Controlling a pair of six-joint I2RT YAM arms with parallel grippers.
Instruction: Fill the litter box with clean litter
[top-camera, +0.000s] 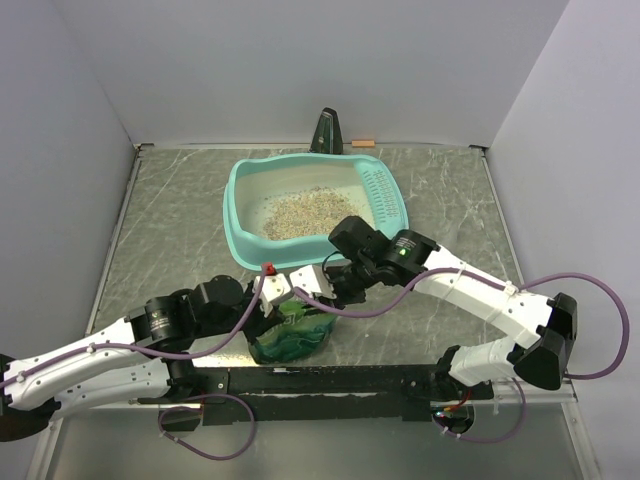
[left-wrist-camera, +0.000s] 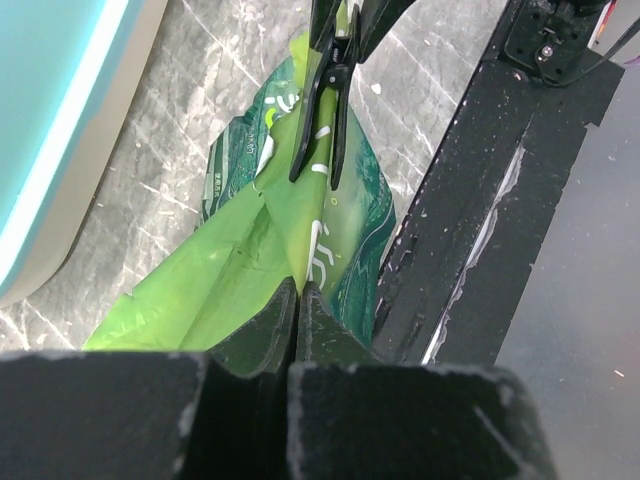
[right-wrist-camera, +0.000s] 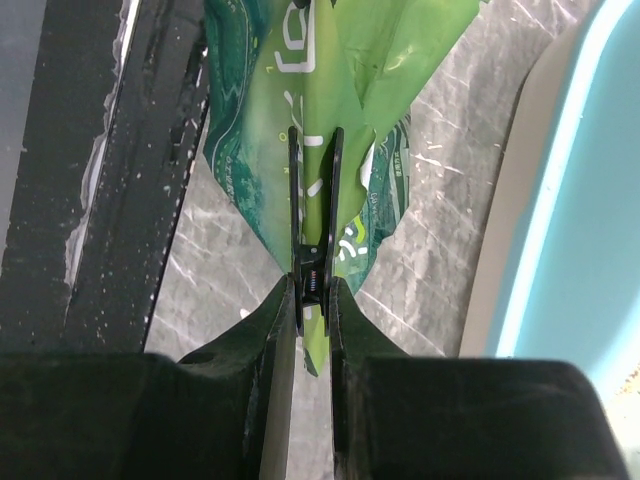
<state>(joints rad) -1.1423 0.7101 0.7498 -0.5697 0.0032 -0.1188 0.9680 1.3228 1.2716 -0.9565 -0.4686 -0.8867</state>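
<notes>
The teal litter box (top-camera: 233, 205) stands at the middle back of the table, its slotted grid on the right. A loose heap of beige clean litter (top-camera: 300, 212) lies inside it. A green printed bag (top-camera: 290, 338) stands in front of the box. My left gripper (top-camera: 276, 290) is shut on the bag's top fold (left-wrist-camera: 250, 270), fingertips pressed together (left-wrist-camera: 298, 290). My right gripper (top-camera: 322, 288) is shut on a black clip (right-wrist-camera: 315, 200) that sits astride the bag's fold (right-wrist-camera: 300, 80). The clip also shows in the left wrist view (left-wrist-camera: 322, 110). The box wall shows in both wrist views (left-wrist-camera: 60, 120) (right-wrist-camera: 560, 200).
A black mounting rail (top-camera: 330, 380) runs along the table's near edge, right in front of the bag. A dark upright object (top-camera: 326, 130) and a small orange piece (top-camera: 362, 143) sit at the back wall. Grey walls close in the left, right and back.
</notes>
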